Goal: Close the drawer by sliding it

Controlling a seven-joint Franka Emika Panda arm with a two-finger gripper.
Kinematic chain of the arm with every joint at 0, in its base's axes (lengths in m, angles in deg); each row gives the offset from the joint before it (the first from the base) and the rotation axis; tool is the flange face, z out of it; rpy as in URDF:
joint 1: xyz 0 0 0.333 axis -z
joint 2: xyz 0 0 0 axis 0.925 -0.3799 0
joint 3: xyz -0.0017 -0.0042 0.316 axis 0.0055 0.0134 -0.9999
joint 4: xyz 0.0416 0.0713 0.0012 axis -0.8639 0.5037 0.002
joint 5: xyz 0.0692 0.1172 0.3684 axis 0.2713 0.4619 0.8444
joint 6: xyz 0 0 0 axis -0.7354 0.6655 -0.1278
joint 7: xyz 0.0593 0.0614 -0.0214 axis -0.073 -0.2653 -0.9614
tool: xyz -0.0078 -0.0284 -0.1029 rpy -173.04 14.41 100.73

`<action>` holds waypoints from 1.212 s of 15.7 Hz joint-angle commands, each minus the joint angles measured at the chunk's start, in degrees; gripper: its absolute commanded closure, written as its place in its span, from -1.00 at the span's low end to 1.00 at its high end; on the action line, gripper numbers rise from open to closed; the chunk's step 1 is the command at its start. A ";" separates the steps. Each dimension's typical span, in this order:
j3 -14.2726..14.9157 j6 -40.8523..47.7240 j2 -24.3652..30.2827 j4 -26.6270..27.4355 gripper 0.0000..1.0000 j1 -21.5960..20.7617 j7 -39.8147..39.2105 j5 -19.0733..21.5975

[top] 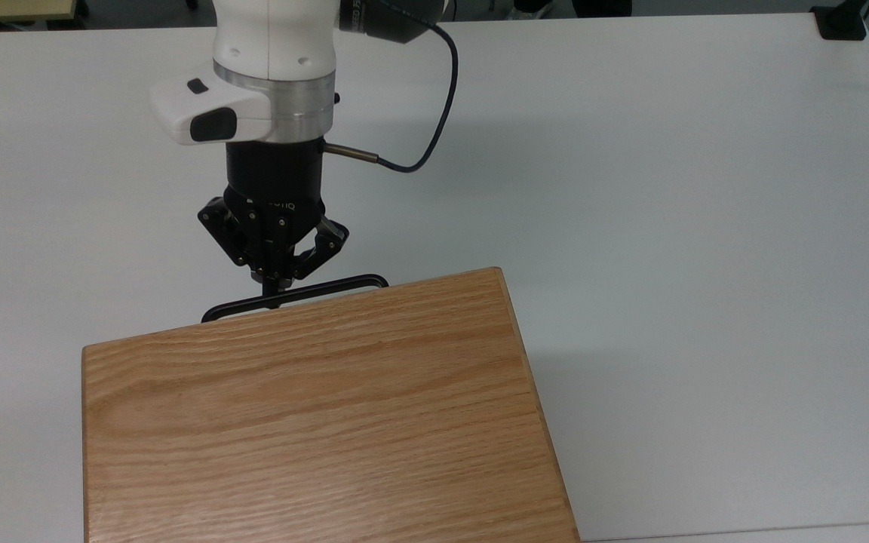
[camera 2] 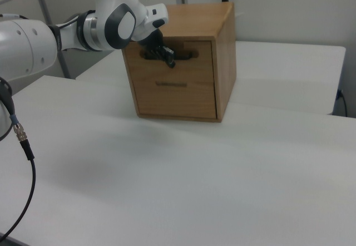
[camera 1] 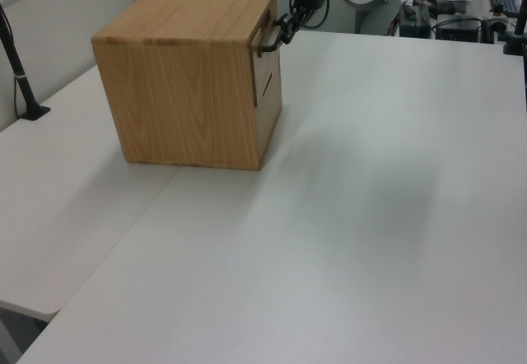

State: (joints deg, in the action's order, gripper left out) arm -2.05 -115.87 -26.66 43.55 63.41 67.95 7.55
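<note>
The drawer [camera 2: 198,63] sits pushed in, its front panel flush with the oak cabinet [camera 2: 194,18]. In the top view the cabinet top [top: 314,422] hides the drawer box, and just the black bar handle [top: 336,287] sticks out past the far edge. My gripper [top: 276,286] is shut, with its joined tips pressed against the middle of the handle. In the left view the gripper [camera 1: 282,30] meets the handle [camera 1: 267,43] at the top of the drawer front [camera 1: 272,61]. The right view has the gripper [camera 2: 169,62] at the handle [camera 2: 188,53].
The cabinet stands on a white table [top: 668,226] with wide bare room to the top view's right. A black cable [top: 434,128] loops off my wrist. A black post [camera 1: 20,76] stands at the left view's left edge.
</note>
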 commanded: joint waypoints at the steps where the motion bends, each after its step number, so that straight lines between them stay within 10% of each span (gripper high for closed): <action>1: 0.36 -1.63 -1.68 -3.11 1.00 -0.92 2.62 -1.19; 7: 0.27 1.60 2.62 0.39 1.00 -0.22 1.66 -1.28; 19: 0.10 34.92 18.61 9.45 0.91 0.13 -6.86 0.13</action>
State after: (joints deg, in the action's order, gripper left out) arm -2.00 -84.46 -15.08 46.12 63.65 63.20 7.37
